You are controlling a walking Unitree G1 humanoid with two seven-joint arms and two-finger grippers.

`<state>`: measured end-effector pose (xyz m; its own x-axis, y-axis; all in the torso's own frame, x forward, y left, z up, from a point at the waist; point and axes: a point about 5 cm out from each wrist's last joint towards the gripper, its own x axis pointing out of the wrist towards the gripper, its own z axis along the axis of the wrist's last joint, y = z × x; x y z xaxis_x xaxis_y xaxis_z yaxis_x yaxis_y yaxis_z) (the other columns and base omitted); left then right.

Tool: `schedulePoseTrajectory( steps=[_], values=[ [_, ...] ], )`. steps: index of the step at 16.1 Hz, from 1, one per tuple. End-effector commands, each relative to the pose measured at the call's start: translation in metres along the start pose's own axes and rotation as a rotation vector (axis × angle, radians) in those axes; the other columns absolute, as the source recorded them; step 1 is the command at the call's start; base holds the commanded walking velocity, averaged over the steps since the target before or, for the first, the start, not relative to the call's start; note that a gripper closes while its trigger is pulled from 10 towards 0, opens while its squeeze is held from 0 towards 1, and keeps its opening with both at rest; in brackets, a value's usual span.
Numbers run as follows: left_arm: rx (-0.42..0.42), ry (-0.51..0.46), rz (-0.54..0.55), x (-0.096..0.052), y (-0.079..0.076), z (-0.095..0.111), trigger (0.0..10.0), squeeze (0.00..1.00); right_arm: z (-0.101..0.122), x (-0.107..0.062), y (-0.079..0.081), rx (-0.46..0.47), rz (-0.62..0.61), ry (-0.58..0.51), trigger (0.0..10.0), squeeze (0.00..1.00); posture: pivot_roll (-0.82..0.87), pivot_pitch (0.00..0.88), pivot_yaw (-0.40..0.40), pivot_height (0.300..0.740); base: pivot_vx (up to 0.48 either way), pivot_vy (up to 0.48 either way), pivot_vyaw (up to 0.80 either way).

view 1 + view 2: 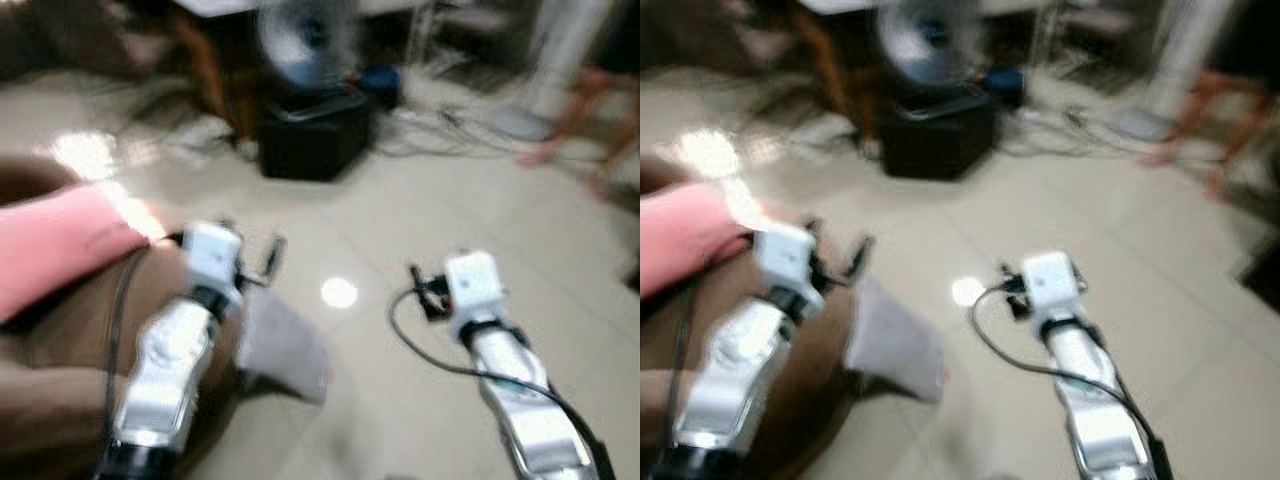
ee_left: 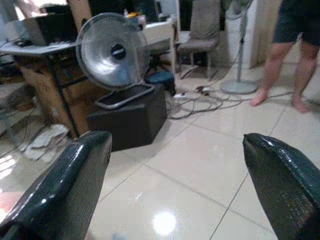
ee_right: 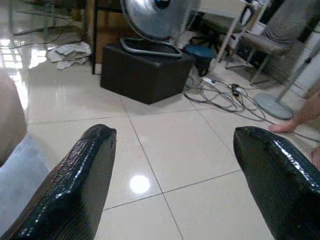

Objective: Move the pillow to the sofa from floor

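We saw a room floored in pale glossy tiles (image 3: pixel 170 150), with a ceiling light mirrored as a bright spot (image 1: pixel 339 292) between our two arms. Both head views were blurred. At our left stood the brown sofa (image 1: pixel 60 370), and on it lay the pink pillow (image 1: pixel 55 245), off the floor, its near end just beside our left wrist. A grey cloth (image 1: pixel 285 345) hung off the sofa's edge toward the tiles.

Our left gripper (image 2: pixel 175 190) was held out over the sofa's edge, its two black fingers (image 2: pixel 65 185) spread wide apart with bare tile between them. Our right gripper (image 3: pixel 170 185) hovered over open floor, fingers (image 3: pixel 80 180) likewise wide apart and holding nothing.

Ahead, a black box (image 3: pixel 142 72) sat on the tiles with a round silver fan (image 2: pixel 111 50) standing on top of it. Behind the box stood a wooden desk (image 2: pixel 47 80), with crumpled rags (image 3: pixel 67 52) on the floor near its legs. To the right of the box lay a tangle of cables (image 3: pixel 220 95), then the round base of a pedestal fan (image 3: pixel 272 105). A grey chair (image 2: pixel 200 35) stood farther back. A person's bare legs (image 2: pixel 282 70) stood on the tiles at the far right.
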<state>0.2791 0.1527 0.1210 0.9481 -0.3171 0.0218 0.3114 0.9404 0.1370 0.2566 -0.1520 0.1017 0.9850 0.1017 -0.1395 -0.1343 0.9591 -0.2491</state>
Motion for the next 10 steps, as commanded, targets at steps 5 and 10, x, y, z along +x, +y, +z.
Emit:
schedulePoseTrajectory(
  steps=[5, 10],
  values=[
    [0.023, -0.005, 0.015, -0.0002, 0.0077, 0.0021, 10.0, 0.00, 0.0033, 0.0008, 0.0031, 0.011, 0.010, -0.017, 10.0, 0.00, -0.05, 0.000, 0.030, 0.740, 0.316, 0.000, 0.00],
    [0.016, -0.007, 0.001, 0.0005, 0.0058, 0.0017, 10.0, 0.00, 0.0029, 0.0016, 0.0034, 0.016, 0.009, -0.014, 10.0, 0.00, -0.05, 0.000, 0.031, 0.740, 0.304, 0.000, 0.00]
  ],
)
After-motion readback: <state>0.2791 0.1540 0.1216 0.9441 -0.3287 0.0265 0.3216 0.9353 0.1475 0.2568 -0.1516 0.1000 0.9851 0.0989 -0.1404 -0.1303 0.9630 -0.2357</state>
